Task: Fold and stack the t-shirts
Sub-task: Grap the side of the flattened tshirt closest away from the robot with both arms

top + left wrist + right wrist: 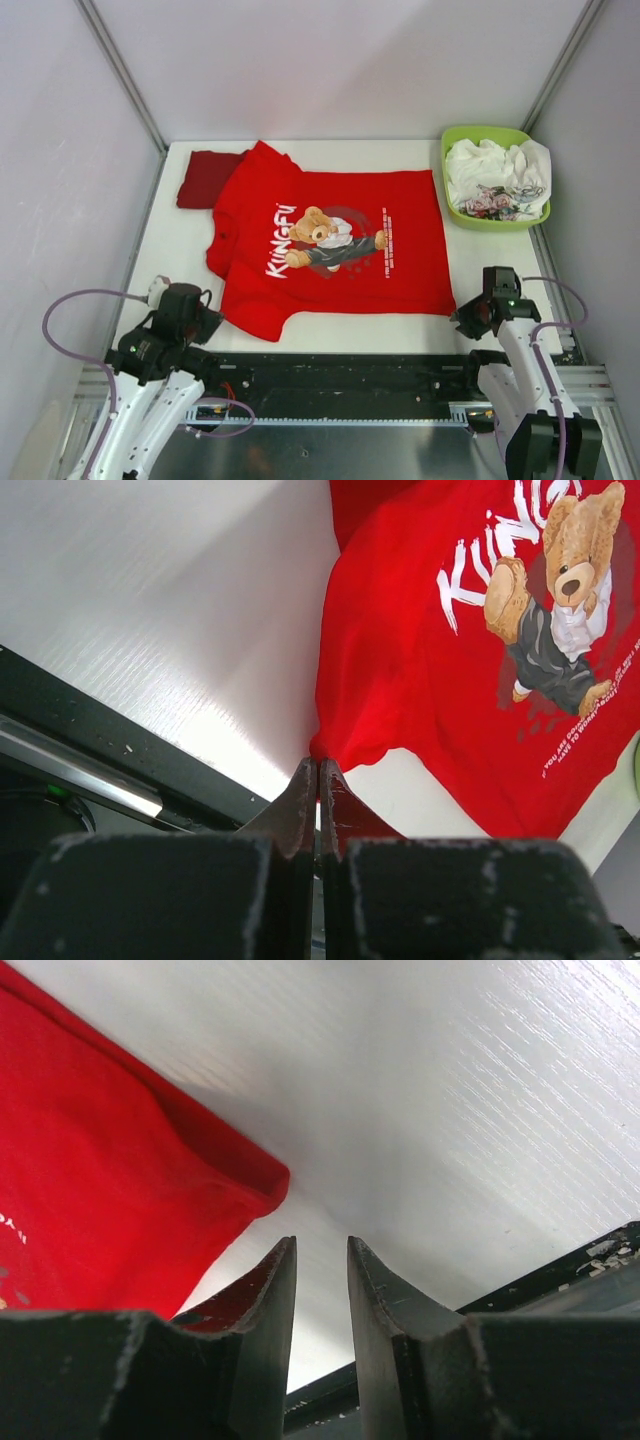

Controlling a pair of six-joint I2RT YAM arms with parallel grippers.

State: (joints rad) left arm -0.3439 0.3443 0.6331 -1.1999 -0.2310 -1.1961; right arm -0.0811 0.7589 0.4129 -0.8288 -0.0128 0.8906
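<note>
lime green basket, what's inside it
The lime-green plastic basket holds crumpled white cloth, with a patterned piece towards its near side. The pile fills it, so the basket's floor and anything lying under the cloth are hidden.

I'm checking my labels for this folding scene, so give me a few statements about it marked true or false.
1. The bear shirt lies spread flat, print up. True.
2. The basket holds crumpled cloth. True.
3. The dark red shirt sits in the basket. False: it lies on the table at the far left corner.
4. The right gripper is clamped on the bear shirt. False: its jaws are apart, with the shirt's corner beside them.
5. The left gripper is shut. True.
</note>
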